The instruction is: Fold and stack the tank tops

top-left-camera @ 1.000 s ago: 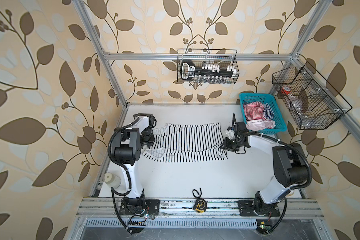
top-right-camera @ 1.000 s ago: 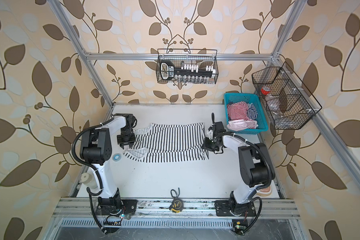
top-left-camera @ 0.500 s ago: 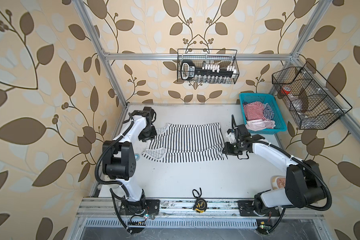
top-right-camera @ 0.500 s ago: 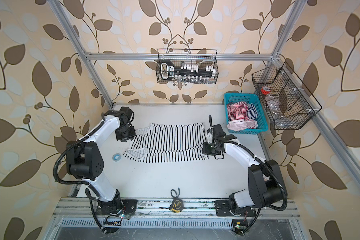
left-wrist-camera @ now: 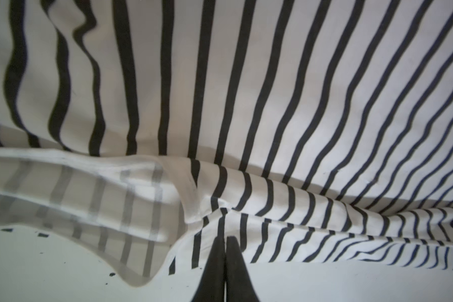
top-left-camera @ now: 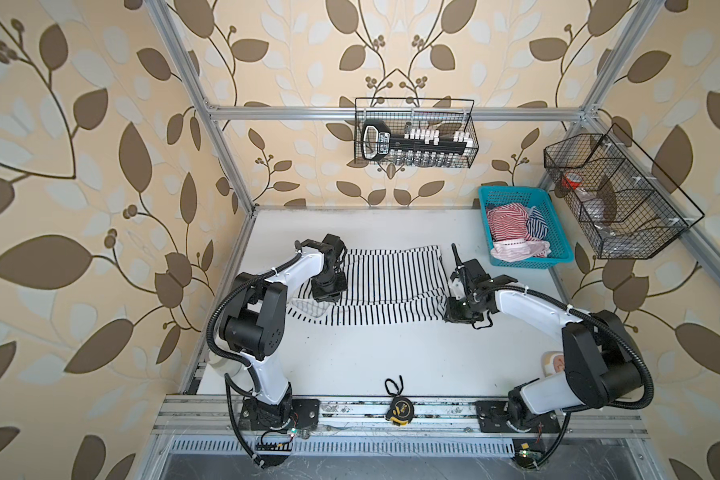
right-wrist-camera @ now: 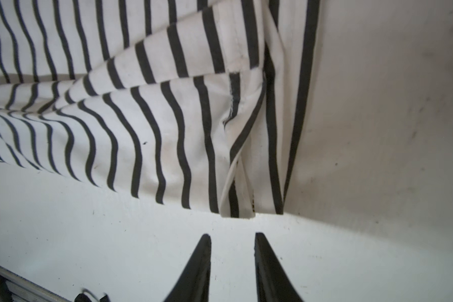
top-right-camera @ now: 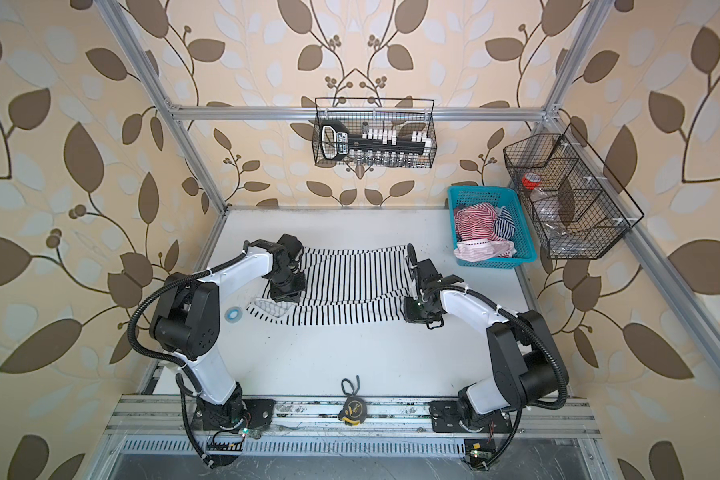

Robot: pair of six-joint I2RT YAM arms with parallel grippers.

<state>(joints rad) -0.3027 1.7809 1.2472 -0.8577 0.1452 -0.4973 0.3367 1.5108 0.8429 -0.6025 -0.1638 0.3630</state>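
Observation:
The black-and-white tank top [top-left-camera: 387, 286] [top-right-camera: 350, 282] lies spread on the white table, its near edge rumpled into folds. My left gripper [top-left-camera: 325, 296] [top-right-camera: 285, 296] is at its left end. In the left wrist view that gripper [left-wrist-camera: 225, 237] is shut on the top's near edge, where pleats gather. My right gripper [top-left-camera: 458, 316] [top-right-camera: 416, 316] stands at the near right corner. In the right wrist view it [right-wrist-camera: 232, 234] is open over bare table, just short of the hem corner [right-wrist-camera: 238, 209]. The red-and-white tank top [top-left-camera: 506, 222] and navy-and-white tank top [top-left-camera: 537, 222] lie crumpled in the basket.
The turquoise basket [top-left-camera: 512, 192] stands at the back right. A wire rack [top-left-camera: 414, 133] hangs on the back wall and another [top-left-camera: 616, 195] on the right. A tape measure [top-left-camera: 400, 409] lies at the front edge, a blue tape ring [top-right-camera: 235, 313] by the left arm.
My left gripper has moved inward over the top's left end and shut on its near edge. My right gripper has shifted to the near right corner, jaws a little apart.

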